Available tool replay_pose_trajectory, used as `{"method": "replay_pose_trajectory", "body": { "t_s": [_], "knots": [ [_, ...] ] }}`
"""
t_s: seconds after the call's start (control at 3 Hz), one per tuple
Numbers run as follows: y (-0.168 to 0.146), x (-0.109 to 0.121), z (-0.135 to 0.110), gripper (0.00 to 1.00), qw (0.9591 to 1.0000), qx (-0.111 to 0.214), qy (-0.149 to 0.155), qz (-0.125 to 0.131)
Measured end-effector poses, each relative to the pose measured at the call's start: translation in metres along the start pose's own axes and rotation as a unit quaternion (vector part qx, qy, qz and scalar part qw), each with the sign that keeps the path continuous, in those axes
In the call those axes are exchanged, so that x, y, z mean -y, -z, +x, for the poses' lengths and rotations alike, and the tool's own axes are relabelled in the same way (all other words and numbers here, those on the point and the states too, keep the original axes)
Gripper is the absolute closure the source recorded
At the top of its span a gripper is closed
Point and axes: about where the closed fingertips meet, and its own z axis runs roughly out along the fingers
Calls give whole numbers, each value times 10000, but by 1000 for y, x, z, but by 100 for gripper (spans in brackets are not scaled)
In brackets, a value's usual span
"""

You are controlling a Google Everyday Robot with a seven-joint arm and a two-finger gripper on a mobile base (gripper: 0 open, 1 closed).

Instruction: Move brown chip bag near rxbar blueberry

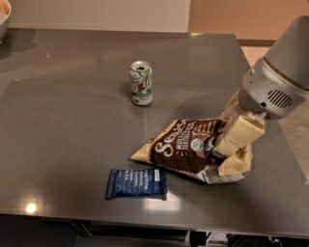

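The brown chip bag (186, 147) lies on the grey table (72, 130), right of centre, its cream left tip pointing toward the front left. My gripper (228, 153) comes down from the upper right and is opening at the bag's right end, its cream fingers (236, 137) letting go of the crumpled foil. The rxbar blueberry (136, 183), a small navy wrapper with white text, lies flat near the table's front edge, just left of and below the bag's left tip, a small gap apart.
A green-and-white drink can (141, 83) stands upright behind the bag, toward the table's middle. A bowl's edge (4, 14) shows at the far left back corner. The table's right edge runs just beyond my arm.
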Motion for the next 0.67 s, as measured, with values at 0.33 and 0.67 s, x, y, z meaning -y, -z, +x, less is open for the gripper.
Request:
{"method": "replay_pose_trajectory", "body": {
  "t_s": [0.33, 0.67],
  "knots": [
    [-1, 2, -2, 0, 10000, 25, 8, 32],
    [-1, 2, -2, 0, 10000, 25, 8, 32]
  ]
}}
